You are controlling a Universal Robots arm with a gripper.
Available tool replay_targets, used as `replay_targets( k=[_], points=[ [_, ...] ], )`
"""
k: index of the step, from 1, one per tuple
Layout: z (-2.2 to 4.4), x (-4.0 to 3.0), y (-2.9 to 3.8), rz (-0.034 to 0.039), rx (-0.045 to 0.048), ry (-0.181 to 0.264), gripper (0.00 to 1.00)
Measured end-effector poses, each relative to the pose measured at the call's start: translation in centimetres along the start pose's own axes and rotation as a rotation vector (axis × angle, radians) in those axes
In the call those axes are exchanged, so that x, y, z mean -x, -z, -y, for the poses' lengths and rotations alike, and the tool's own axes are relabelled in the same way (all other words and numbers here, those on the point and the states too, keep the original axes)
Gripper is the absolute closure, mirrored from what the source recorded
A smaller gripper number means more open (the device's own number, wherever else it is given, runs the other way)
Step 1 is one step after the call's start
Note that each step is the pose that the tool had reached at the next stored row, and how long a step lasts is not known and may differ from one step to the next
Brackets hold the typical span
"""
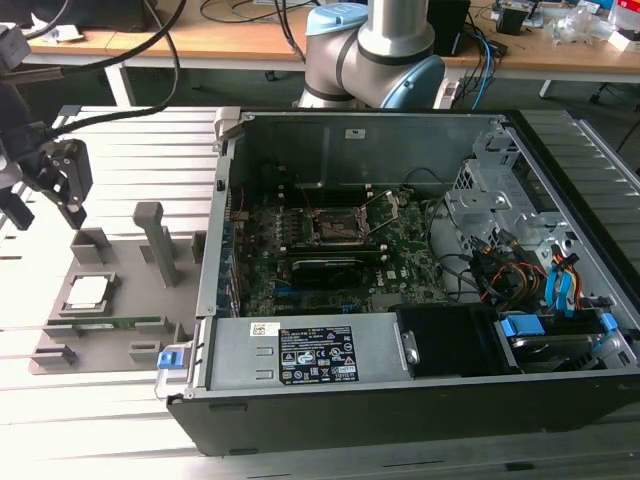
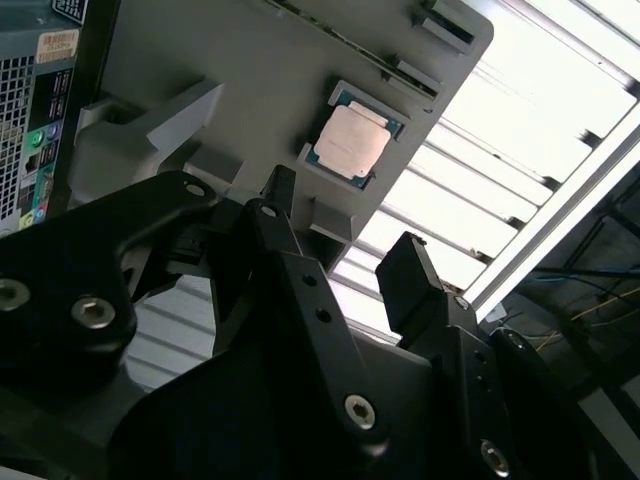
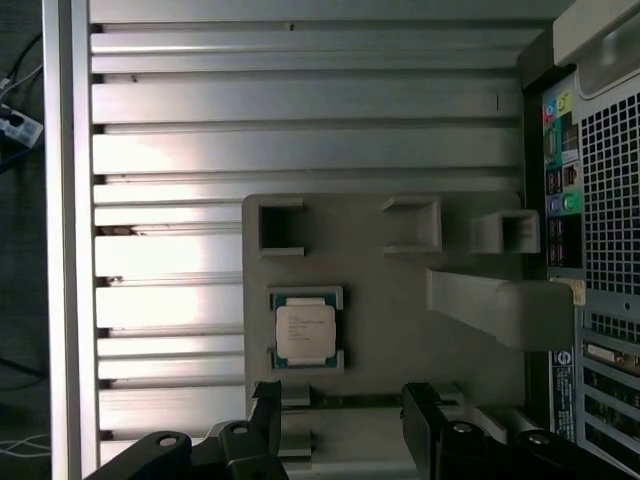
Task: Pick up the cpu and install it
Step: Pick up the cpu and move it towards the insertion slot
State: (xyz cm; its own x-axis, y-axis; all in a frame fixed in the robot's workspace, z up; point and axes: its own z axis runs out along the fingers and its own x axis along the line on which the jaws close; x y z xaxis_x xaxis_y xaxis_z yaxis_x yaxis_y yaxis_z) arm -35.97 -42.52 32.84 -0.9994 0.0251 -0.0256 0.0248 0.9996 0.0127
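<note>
The cpu [image 1: 88, 292] is a small flat silvery square chip lying in a holder on the grey fixture plate [image 1: 120, 330], at the exterior view's left. It shows in both wrist views too, cpu [image 3: 305, 331] and cpu [image 2: 350, 141]. My gripper [image 1: 45, 190] hangs above the plate, up and to the left of the chip, not touching it. Its black fingers [image 2: 410, 280] stand apart with nothing between them, so the gripper [image 3: 340, 425] is open. The black motherboard socket [image 1: 335, 228] sits inside the open computer case [image 1: 400, 370].
The fixture plate carries a tall grey post [image 1: 155, 240] and several grey blocks [image 1: 92, 245]. The open case stands right beside the plate at the exterior view's right. Cables and drive bays [image 1: 560, 290] crowd the case's far end. A ribbed metal tabletop [image 3: 300, 150] lies beneath.
</note>
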Motion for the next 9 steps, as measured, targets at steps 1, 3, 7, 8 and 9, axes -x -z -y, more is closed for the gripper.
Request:
replay_targets(
  k=[1,3,7,8,9],
  points=[
    [0.01,0.00,-0.12,0.0001,0.0000,0.000,0.40],
    [0.02,-0.01,-0.38,0.0000,0.0000,0.000,0.40],
    [0.05,-0.03,-1.04,0.0001,0.0001,0.000,0.40],
    [0.05,-0.03,-1.22,0.0000,0.0000,0.000,0.40],
    [0.06,-0.04,-1.38,0.0000,0.0000,0.000,0.40]
  ],
)
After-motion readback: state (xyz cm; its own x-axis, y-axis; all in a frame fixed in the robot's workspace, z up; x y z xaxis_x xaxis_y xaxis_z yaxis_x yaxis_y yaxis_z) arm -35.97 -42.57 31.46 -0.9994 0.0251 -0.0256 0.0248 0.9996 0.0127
